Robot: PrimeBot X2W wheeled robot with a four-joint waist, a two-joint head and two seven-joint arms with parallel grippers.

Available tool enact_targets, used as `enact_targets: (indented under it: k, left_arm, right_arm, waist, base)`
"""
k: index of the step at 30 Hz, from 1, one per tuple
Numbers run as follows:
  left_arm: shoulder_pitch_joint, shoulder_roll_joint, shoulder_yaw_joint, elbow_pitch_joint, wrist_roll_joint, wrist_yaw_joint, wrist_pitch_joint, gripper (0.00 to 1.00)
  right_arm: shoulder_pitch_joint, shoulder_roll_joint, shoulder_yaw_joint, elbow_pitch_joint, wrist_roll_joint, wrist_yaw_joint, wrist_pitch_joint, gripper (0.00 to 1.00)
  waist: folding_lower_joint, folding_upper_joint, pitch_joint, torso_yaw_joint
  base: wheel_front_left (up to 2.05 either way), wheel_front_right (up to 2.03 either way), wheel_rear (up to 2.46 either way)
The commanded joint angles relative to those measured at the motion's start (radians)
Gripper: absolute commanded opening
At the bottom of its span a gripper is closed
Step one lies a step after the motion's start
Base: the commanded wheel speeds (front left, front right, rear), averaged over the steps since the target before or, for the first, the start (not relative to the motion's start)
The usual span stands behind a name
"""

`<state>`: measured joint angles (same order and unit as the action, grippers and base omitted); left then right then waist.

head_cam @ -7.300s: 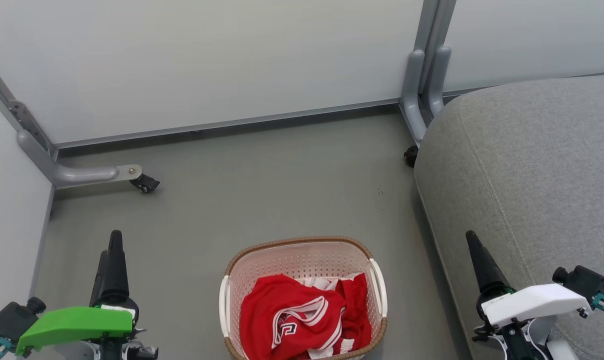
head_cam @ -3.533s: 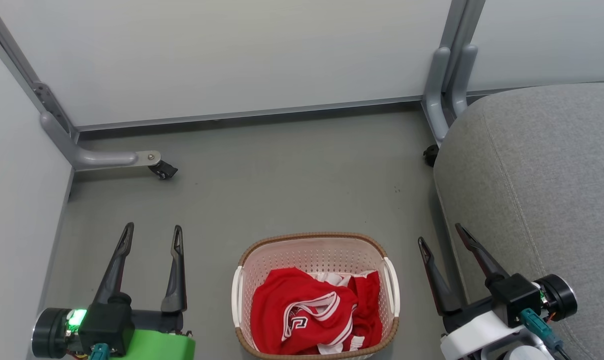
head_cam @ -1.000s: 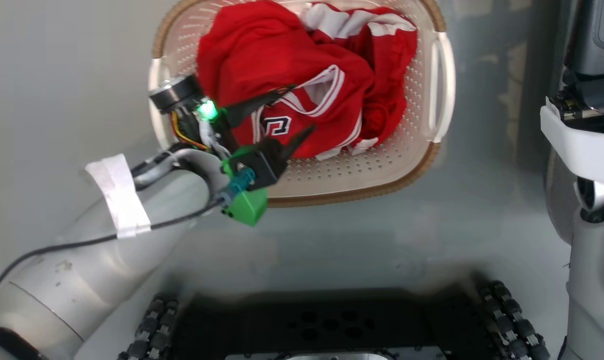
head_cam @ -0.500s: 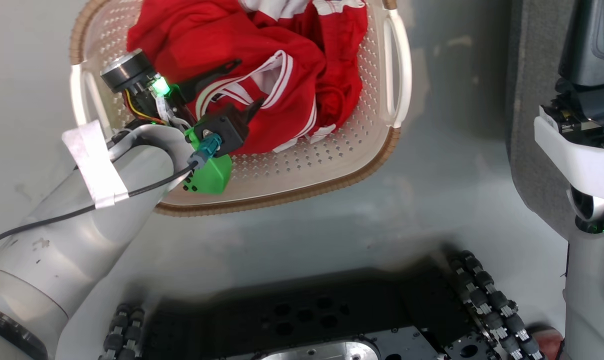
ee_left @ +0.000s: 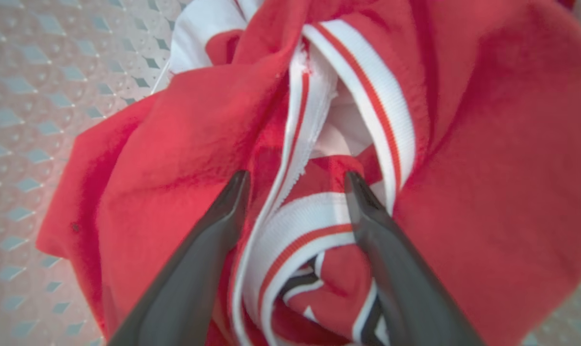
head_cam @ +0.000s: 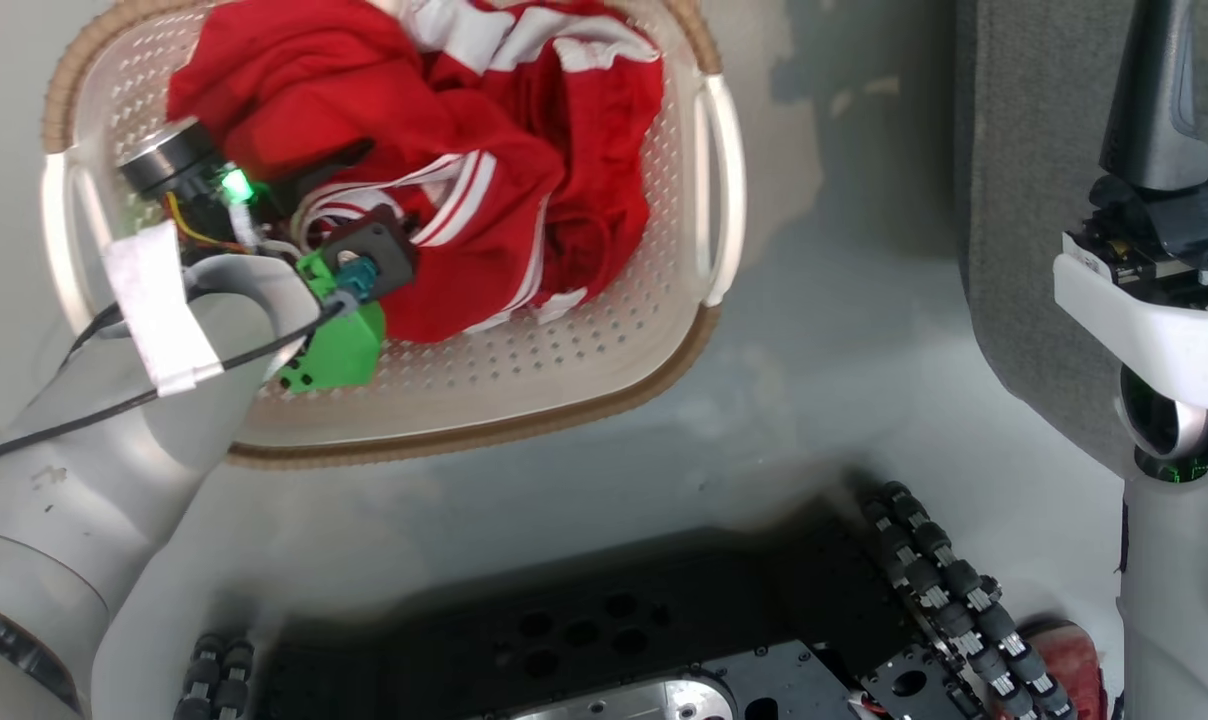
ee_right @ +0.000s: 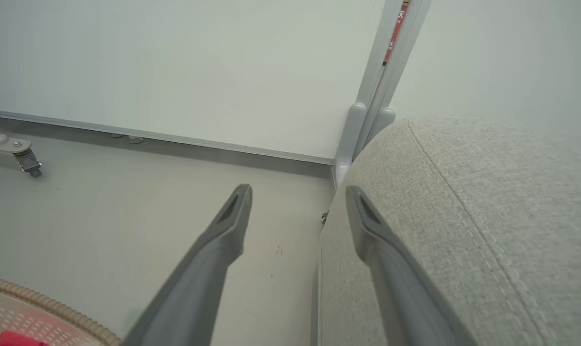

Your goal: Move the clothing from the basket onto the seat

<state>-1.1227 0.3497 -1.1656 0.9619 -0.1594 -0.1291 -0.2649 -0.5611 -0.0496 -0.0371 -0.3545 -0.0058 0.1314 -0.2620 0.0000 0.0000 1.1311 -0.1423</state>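
The clothing (head_cam: 464, 130), red with white striped trim, lies bunched in the cream perforated basket (head_cam: 564, 370) on the floor. My left gripper (head_cam: 379, 185) reaches down into the basket. It stands open, its fingertips pressed into the red folds. In the left wrist view the left gripper (ee_left: 296, 175) straddles a band of white trim on the clothing (ee_left: 463, 192). My right gripper (ee_right: 298, 190) is open and empty, held in the air beside the grey seat (ee_right: 463, 216). The seat (head_cam: 1024, 200) stands to the right of the basket.
My black wheeled base (head_cam: 614, 640) stands just before the basket on the grey floor (head_cam: 844, 330). White partition walls with a grey post (ee_right: 362, 129) and a castor foot (ee_right: 28, 166) close off the far side. The basket's brown rim (ee_right: 45, 307) shows low in the right wrist view.
The head camera has shifted, sliding the basket leftward in the picture. My left gripper has sunk deeper into the clothing, still open. The right arm has moved lower.
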Motion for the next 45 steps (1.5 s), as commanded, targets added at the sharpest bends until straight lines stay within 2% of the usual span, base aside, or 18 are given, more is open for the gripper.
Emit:
enact_targets:
  k: [1, 4, 6, 7, 8, 20, 26, 35, 45]
  left_arm:
    - [-0.019, 0.001, 0.007, 0.024, -0.010, -0.002, 0.001, 1.00]
    - [-0.024, -0.003, 0.000, 0.081, -0.024, -0.002, 0.001, 1.00]
    - [-0.029, -0.006, -0.004, 0.106, -0.032, -0.002, 0.001, 0.46]
    - [-0.032, -0.006, -0.006, 0.111, -0.033, -0.002, 0.001, 0.30]
    - [-0.034, -0.006, -0.007, 0.115, -0.034, -0.002, 0.001, 0.00]
    - [-0.048, -0.021, -0.006, 0.117, -0.064, -0.002, 0.001, 0.00]
    - [0.004, -0.044, 0.003, 0.080, -0.092, -0.002, 0.001, 0.00]
    - [0.154, -0.066, 0.036, -0.079, -0.120, 0.008, 0.001, 0.00]
    - [0.474, -0.077, 0.249, -0.287, -0.200, 0.059, 0.001, 0.00]
  right_arm:
    - [0.018, -0.002, 0.002, 0.000, 0.009, -0.001, -0.005, 1.00]
    - [0.028, -0.002, 0.009, -0.001, 0.018, -0.001, -0.005, 1.00]
    - [0.036, -0.002, 0.020, -0.001, 0.013, -0.001, -0.005, 1.00]
    - [0.038, -0.002, 0.024, -0.002, 0.011, -0.001, -0.005, 1.00]
    - [0.038, -0.002, 0.027, -0.003, 0.011, -0.001, -0.005, 1.00]
    - [0.012, -0.002, 0.041, 0.004, 0.023, -0.001, -0.005, 1.00]
    - [0.013, -0.002, 0.047, 0.032, 0.023, -0.001, -0.005, 1.00]
    - [0.076, -0.003, 0.079, 0.096, -0.007, -0.001, -0.005, 1.00]
    - [0.244, -0.003, 0.141, 0.222, -0.013, -0.001, -0.005, 1.00]
  waist:
    - [0.0000, 0.0000, -0.001, -0.007]
    - [0.0000, 0.0000, 0.000, -0.013]
    - [0.0000, 0.0000, -0.001, -0.018]
    - [0.0000, 0.0000, 0.000, -0.021]
    - [0.0000, 0.0000, 0.000, -0.023]
    - [0.0000, 0.0000, -0.014, -0.030]
    - [0.0000, 0.0000, -0.102, -0.014]
    - [0.0000, 0.0000, -0.352, 0.038]
    - [0.0000, 0.0000, -0.730, 0.100]
  base:
    - [0.00, 0.00, 0.00]
    - [0.00, 0.00, 0.00]
    - [0.00, 0.00, 0.00]
    - [0.00, 0.00, 0.00]
    - [0.00, 0.00, 0.00]
    - [0.00, 0.00, 0.00]
    - [0.00, 0.00, 0.00]
    - [0.00, 0.00, 0.00]
    - [0.00, 0.00, 0.00]
